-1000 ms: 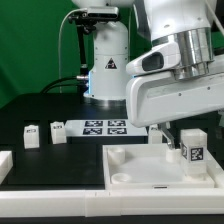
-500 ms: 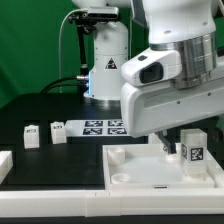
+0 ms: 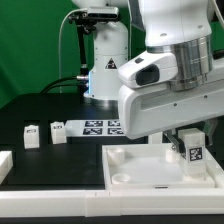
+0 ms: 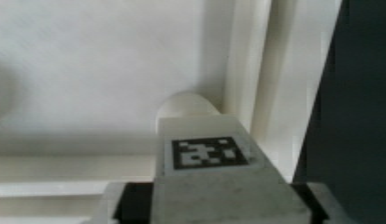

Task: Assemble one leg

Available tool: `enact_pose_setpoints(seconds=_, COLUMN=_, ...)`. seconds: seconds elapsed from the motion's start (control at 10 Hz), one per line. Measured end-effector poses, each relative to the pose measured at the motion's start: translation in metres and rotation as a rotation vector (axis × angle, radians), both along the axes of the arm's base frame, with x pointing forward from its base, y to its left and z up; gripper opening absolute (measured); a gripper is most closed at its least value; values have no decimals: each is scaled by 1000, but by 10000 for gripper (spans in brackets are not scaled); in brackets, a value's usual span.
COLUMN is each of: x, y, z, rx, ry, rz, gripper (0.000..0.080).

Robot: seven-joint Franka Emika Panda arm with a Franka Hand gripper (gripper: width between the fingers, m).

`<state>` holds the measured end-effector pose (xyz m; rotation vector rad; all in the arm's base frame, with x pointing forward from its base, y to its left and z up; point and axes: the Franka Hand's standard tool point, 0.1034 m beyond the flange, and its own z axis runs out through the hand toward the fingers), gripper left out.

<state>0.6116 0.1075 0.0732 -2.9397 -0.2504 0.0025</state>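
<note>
My gripper point(image 3: 187, 150) is shut on a white cuboid leg point(image 3: 192, 151) with a black-and-white tag on its face. It holds the leg upright over the near corner of the large white square tabletop point(image 3: 135, 172) at the exterior view's right. In the wrist view the leg point(image 4: 211, 160) runs out between the two dark fingers point(image 4: 133, 203), its end close to the tabletop's raised rim point(image 4: 252, 60). I cannot tell whether the leg touches the tabletop. Two more legs point(image 3: 31, 135) point(image 3: 57, 131) stand at the exterior view's left.
The marker board point(image 3: 100, 126) lies in front of the robot base point(image 3: 105, 70). A white part point(image 3: 4, 165) lies at the left edge of the exterior view. The black table edge point(image 4: 350, 90) runs beside the tabletop.
The arm has shifted a little toward the exterior view's left and turned at the wrist; the gripper has closed on the leg over the tabletop's corner.
</note>
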Motion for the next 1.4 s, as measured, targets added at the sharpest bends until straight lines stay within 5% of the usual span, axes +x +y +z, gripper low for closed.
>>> enact_pose_setpoints(seconds=0.4, x=0, y=1, z=0, rx=2, ry=14, rz=-69, gripper=291)
enact_pose_setpoints(seconds=1.4, x=4, y=13, z=-2, rx=78, ry=248, rz=-1466, gripper=293)
